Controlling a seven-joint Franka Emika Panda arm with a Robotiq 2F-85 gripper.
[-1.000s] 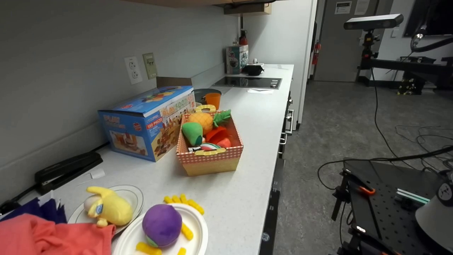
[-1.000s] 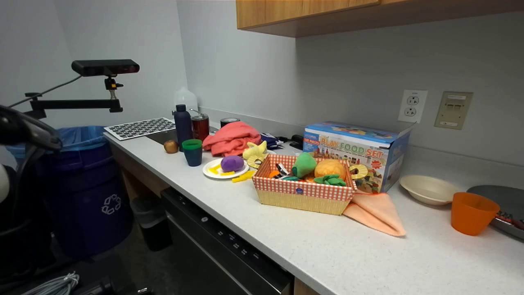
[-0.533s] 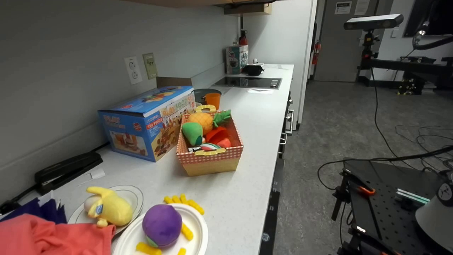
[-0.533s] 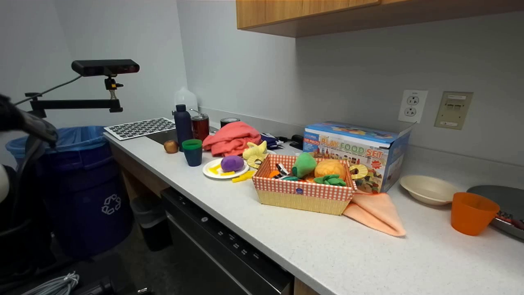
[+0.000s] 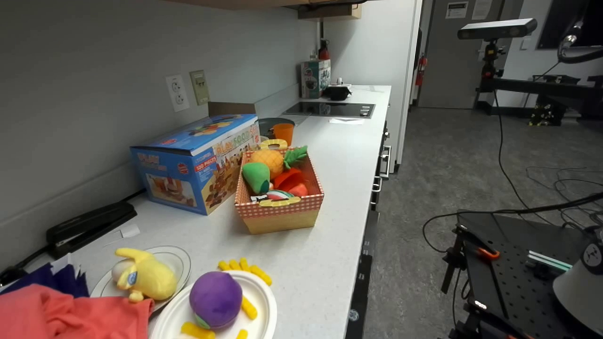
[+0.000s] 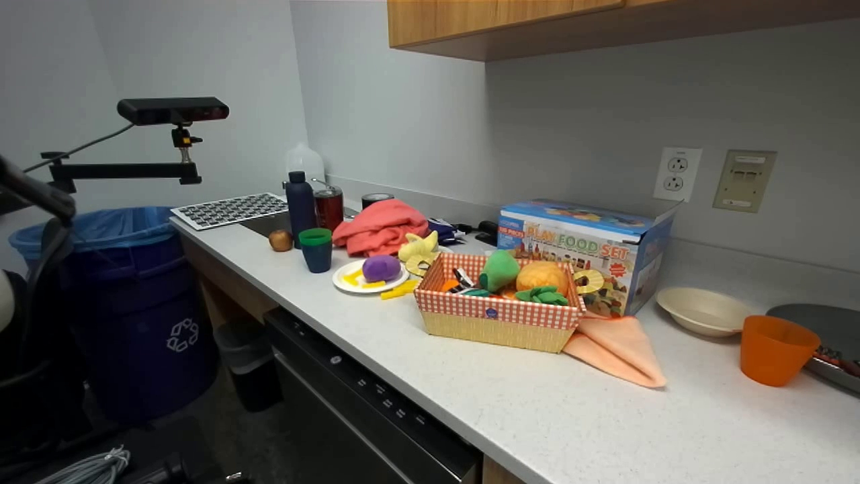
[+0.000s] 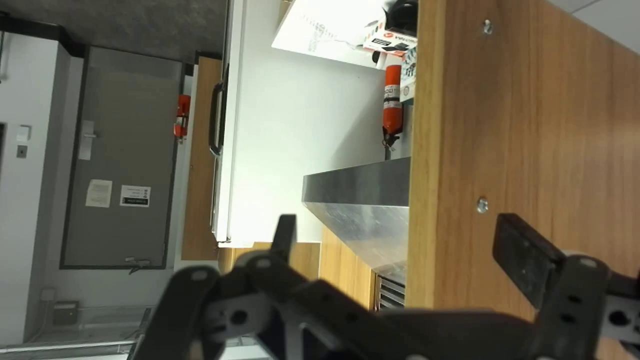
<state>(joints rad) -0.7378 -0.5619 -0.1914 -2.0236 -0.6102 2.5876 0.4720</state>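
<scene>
Our end effector (image 7: 398, 232) has its fingers (image 7: 525, 257) spread far apart, with nothing held between them. Across the wrist view, where the room shows upside down, we see a grey door (image 7: 125, 150), then a red fire extinguisher (image 7: 392, 97), then a wooden cabinet (image 7: 500, 115) behind one finger, the thing nearest to it; whether they touch we cannot tell. Along the surface (image 6: 605, 430) in an exterior view we find, left to right, stacked cups (image 6: 316, 257), a white plate (image 6: 346, 286) bearing a purple plush toy (image 6: 381, 268), a gingham-trimmed basket (image 6: 490, 326) of plush fruit (image 6: 499, 271), a play food box (image 6: 578, 252) just behind it, a beige bowl (image 6: 705, 310) and an orange cup (image 6: 776, 349)
</scene>
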